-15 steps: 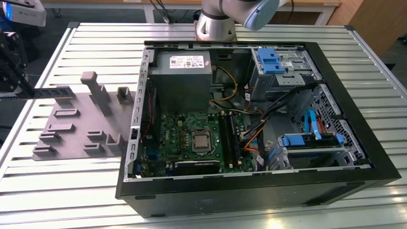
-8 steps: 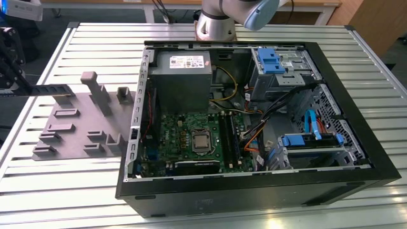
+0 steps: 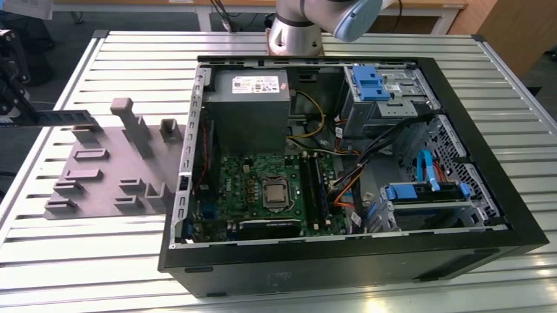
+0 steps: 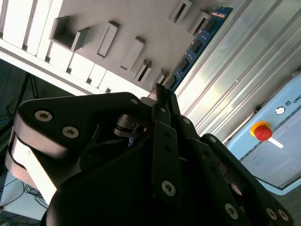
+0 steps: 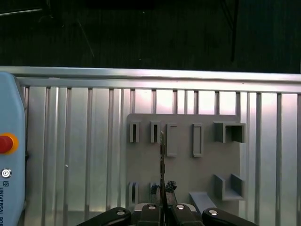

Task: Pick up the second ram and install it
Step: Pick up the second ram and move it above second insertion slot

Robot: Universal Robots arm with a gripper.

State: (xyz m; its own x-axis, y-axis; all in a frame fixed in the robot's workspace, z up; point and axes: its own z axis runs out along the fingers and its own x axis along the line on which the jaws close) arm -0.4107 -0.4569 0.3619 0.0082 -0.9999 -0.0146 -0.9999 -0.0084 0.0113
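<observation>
Gripper point(image 4: 160, 94), pinched on one end of the second ram point(image 4: 195, 47), free length projecting ahead of it over the grey tray point(image 4: 94, 14), likely keeping the contact edge unobstructed; computer case point(image 3: 304, 270) well apart.

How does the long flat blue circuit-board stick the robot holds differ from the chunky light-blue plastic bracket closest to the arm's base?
The blue circuit-board stick is thin and flat, with a row of dark chips; the light-blue plastic bracket is chunky. The stick is pinched in the gripper above the grey holder plate, outside the black computer case; the bracket sits inside it. The stick's blue is deeper than the bracket's. Both are blue.
</observation>
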